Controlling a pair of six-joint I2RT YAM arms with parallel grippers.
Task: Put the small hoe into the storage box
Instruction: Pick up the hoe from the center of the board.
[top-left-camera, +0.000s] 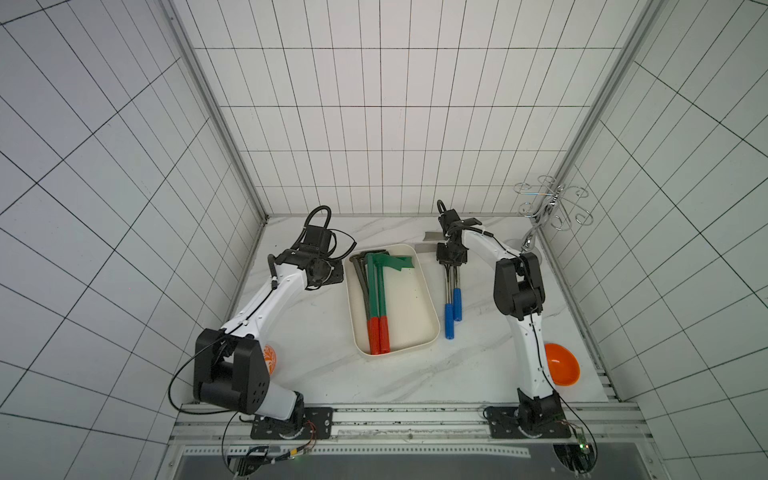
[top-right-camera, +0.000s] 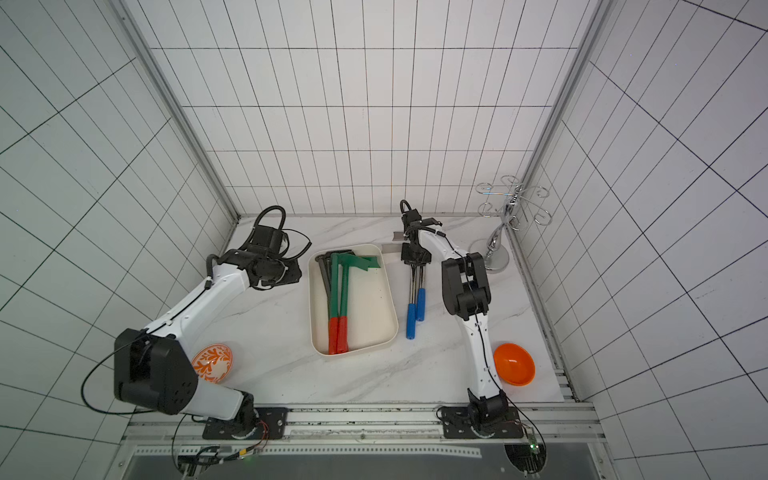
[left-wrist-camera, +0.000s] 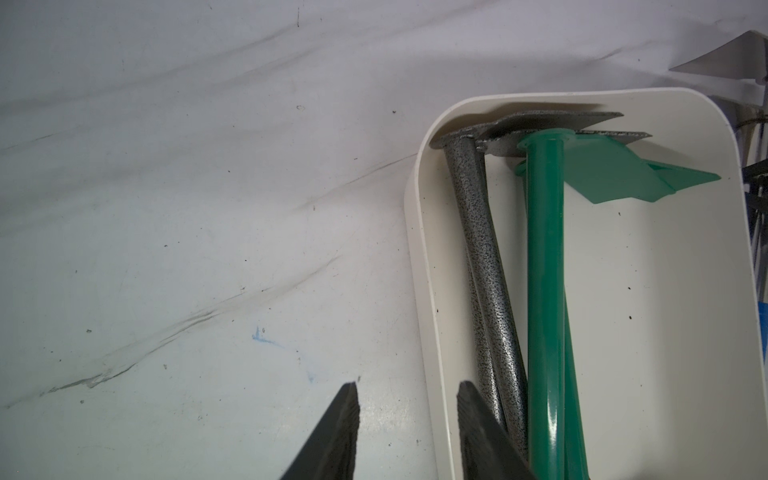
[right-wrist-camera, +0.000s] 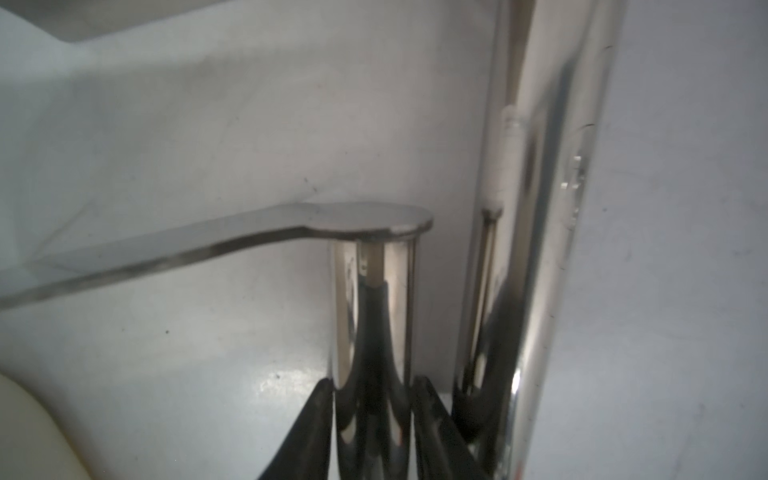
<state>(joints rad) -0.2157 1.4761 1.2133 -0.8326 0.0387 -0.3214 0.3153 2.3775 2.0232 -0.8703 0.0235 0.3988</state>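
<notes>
Right gripper (right-wrist-camera: 372, 384): fingers pressed against both sides of the chrome shaft of the small hoe (right-wrist-camera: 374, 270), whose flat blade reaches toward the left of the wrist frame. Right arm (top-left-camera: 517, 286): rises from the lower right of a top view, bends at a black elbow, and its forearm leans to upper centre with the gripper pointing down. Second blue-handled hoe (top-left-camera: 457, 303): lies just beside the gripped one on the table (top-left-camera: 415, 374), right of centre. Storage box (top-left-camera: 409, 307): centre of frame, with only a narrow strip of table between its right wall and the two hoes; its right half is bare floor. Green hoes (top-left-camera: 380, 291) and grey hoes (top-left-camera: 361, 282): lie along the box's left half. Left gripper (left-wrist-camera: 409, 386): fingers spread and holding nothing, one over the table and one over the box's left wall. Left arm (top-left-camera: 266, 303): runs from lower left up to that wall. Orange bowl (top-left-camera: 561, 363): lower right. Patterned bowl (top-right-camera: 212, 361): lower left. Wire stand (top-left-camera: 548, 203): back right corner.
</notes>
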